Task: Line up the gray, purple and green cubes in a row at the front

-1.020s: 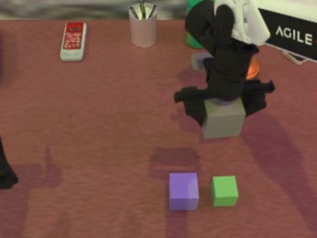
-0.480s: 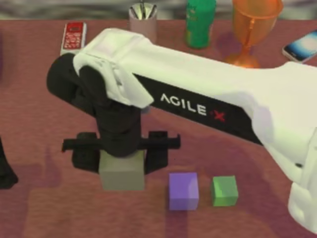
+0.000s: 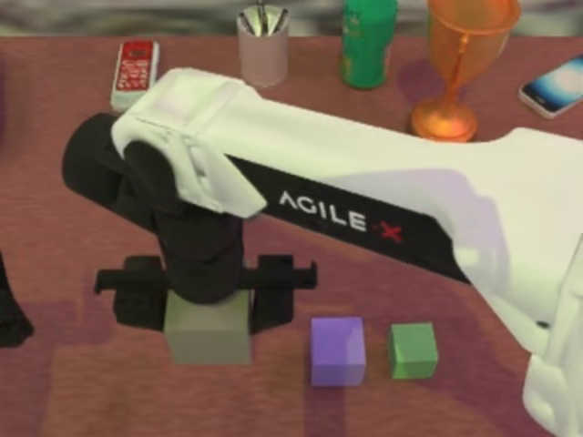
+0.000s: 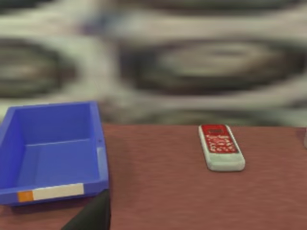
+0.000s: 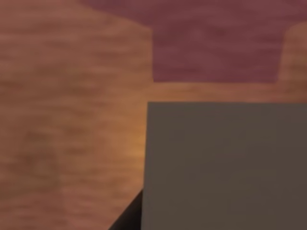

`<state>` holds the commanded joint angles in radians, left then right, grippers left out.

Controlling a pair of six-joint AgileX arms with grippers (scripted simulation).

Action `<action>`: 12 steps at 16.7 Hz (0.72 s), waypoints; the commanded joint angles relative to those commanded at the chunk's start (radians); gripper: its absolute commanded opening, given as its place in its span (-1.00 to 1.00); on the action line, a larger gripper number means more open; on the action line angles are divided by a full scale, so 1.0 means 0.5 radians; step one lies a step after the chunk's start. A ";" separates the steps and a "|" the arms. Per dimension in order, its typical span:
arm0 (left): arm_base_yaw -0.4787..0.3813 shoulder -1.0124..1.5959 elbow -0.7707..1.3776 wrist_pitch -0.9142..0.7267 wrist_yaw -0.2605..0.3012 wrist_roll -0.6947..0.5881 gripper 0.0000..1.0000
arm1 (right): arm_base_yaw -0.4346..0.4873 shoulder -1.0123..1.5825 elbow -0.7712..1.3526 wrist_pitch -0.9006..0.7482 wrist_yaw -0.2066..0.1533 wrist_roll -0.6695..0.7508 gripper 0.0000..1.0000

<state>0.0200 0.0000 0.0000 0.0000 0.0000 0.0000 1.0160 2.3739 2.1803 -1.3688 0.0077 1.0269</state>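
Note:
My right gripper [image 3: 208, 311] reaches across the table and is shut on the gray cube [image 3: 209, 335], with a black finger on each side of it, at the front left of centre. In the right wrist view the gray cube [image 5: 225, 167] fills the lower right of the picture. Whether it rests on the table or hangs just above it cannot be told. The purple cube [image 3: 338, 350] lies to its right, a gap apart, with the small green cube [image 3: 413, 350] beside that. My left arm [image 3: 7, 317] is parked at the table's left edge.
Along the back stand a red phone [image 3: 135, 75], a pen cup [image 3: 262, 45], a tall green can [image 3: 368, 41], an orange goblet [image 3: 455, 68] and a smartphone [image 3: 553, 86]. A blue bin [image 4: 50, 151] shows in the left wrist view.
My right arm has carried the gray cube from the middle right across to the front left, lately shifting a little further left and forward. The purple and green cubes have not moved.

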 joint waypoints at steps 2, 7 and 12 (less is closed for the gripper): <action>0.000 0.000 0.000 0.000 0.000 0.000 1.00 | -0.002 0.012 -0.099 0.110 0.002 0.002 -1.00; 0.000 0.000 0.000 0.000 0.000 0.000 1.00 | 0.007 0.056 -0.392 0.445 0.002 0.003 -1.00; 0.000 0.000 0.000 0.000 0.000 0.000 1.00 | 0.009 0.062 -0.420 0.473 0.002 0.003 -1.00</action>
<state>0.0200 0.0000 0.0000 0.0000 0.0000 0.0000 1.0206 2.4049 1.9705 -1.1321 0.0089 1.0286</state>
